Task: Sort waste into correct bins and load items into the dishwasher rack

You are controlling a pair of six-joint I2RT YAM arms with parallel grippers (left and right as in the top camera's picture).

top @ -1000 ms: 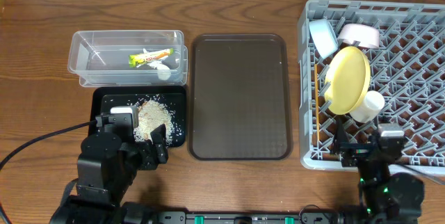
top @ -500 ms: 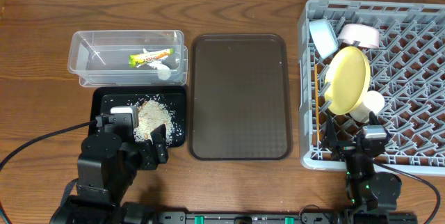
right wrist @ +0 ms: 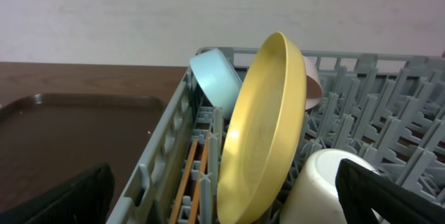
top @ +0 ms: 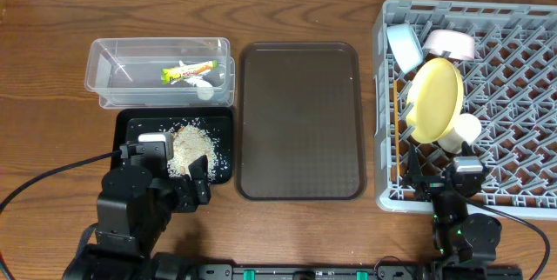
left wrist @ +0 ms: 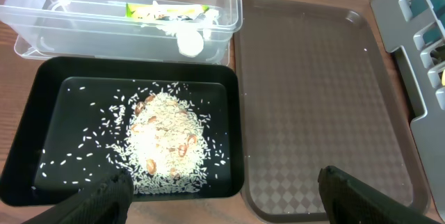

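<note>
- the right hand [right wrist: 226,203] sits further left and closer to the near edge of the rack [top: 522,97] than a second ago. over the last half second nothing has shifted. its fingers are spread wide and hold nothing.
- the left hand [left wrist: 233,206] has kept its place over the near end of the black tray [top: 130,123], fingers wide apart and empty.
- the rack is grey plastic, a lattice of pegs. the yellow plate [top: 435,97], round and smooth, stands on edge in it. the light blue bowl [top: 405,45] and a white bowl [top: 448,43] are tilted behind it, and the pale cup [top: 461,130] is just beside its near rim.
- the wooden chopsticks [right wrist: 186,182] lie along the rack's left wall, partly hidden by the plate.
- rice [left wrist: 163,137] forms a white heap with brownish bits in the shallow black tray, loose grains around it.
- the clear box [top: 104,80] holds the green-and-orange wrapper [top: 187,72]. a white scrap of paper [left wrist: 189,43] sits at its near corner, blurred by the wall.
- the brown tray [top: 300,123], finely patterned with rounded corners, lies between box and rack on the wooden worktop [top: 52,19].
- the rack's right side is cut off in the overhead view.
</note>
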